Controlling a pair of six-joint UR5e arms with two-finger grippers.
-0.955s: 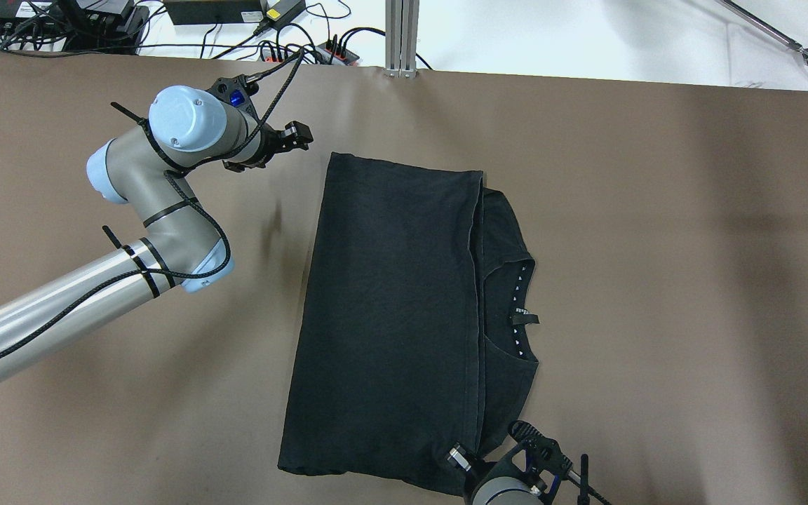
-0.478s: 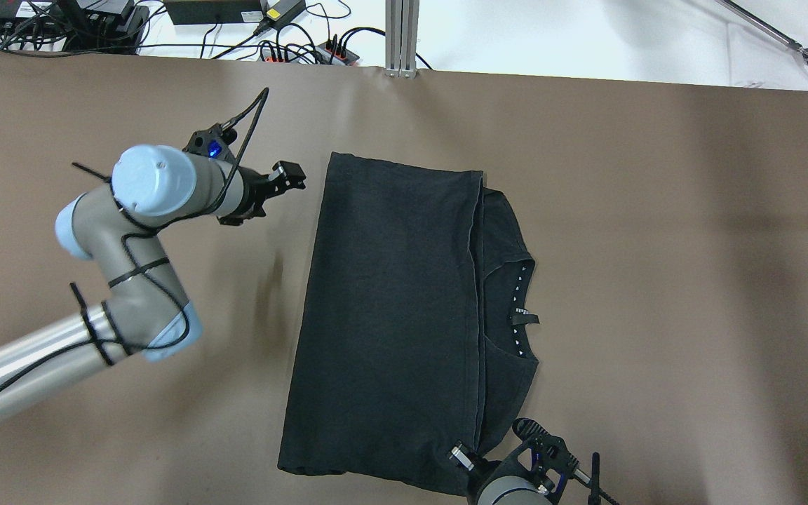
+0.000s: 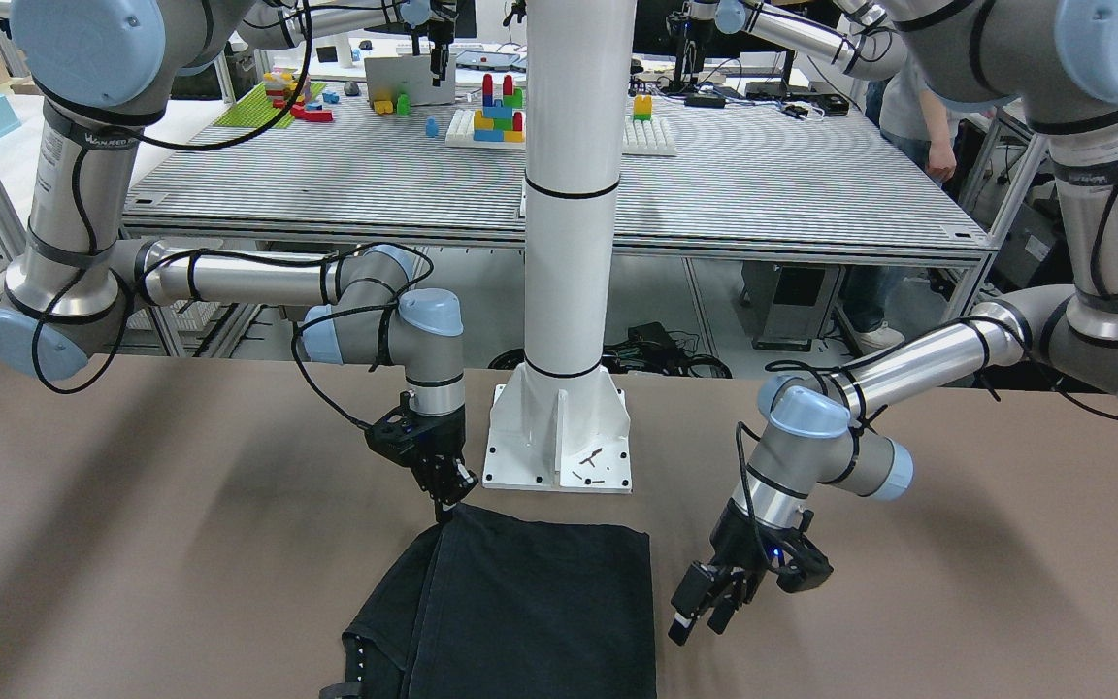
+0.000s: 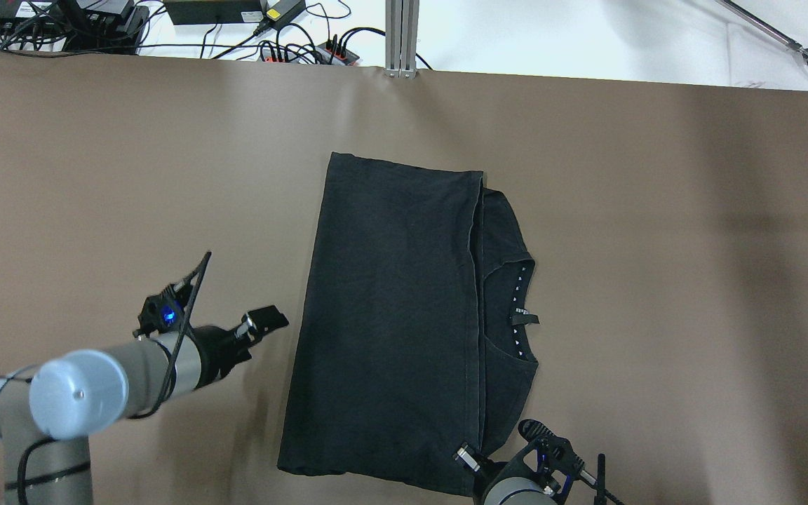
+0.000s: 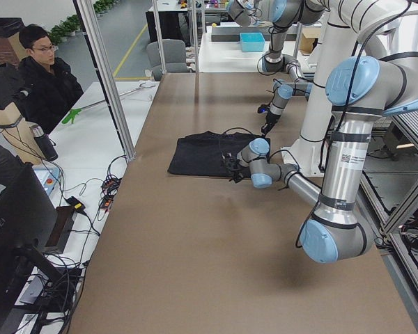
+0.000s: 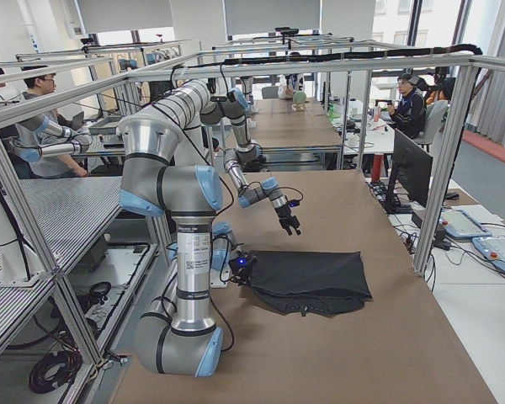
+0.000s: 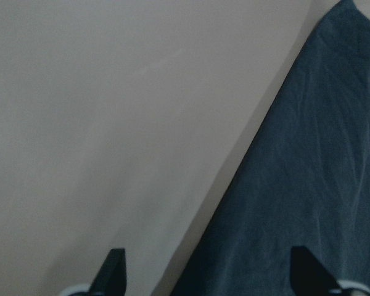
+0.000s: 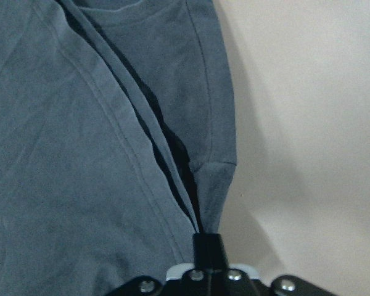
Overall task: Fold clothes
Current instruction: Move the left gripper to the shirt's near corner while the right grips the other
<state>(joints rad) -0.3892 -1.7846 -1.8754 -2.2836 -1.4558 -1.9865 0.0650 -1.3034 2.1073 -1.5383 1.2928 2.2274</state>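
Observation:
The black garment (image 4: 390, 315) lies folded lengthwise on the brown table, its collar with a row of pale dots (image 4: 518, 308) on the right. It also shows in the front view (image 3: 530, 602). My right gripper (image 4: 466, 457) is shut on the garment's near right corner; the right wrist view shows it pinching the folded hem (image 8: 206, 243). My left gripper (image 4: 267, 321) is open and empty, low over the table just left of the garment's left edge. In the left wrist view that edge (image 7: 308, 185) runs between its fingertips (image 7: 114, 265).
The white pole's base plate (image 3: 559, 437) stands just behind the garment's near edge. Cables and a power strip (image 4: 306, 49) and an aluminium post (image 4: 401, 35) line the far edge. A person (image 5: 45, 76) sits beyond the table's far side.
My left arm has swung from the garment's far left corner back toward the robot, along the left edge, with the gripper still open. The right gripper and the garment have not moved.

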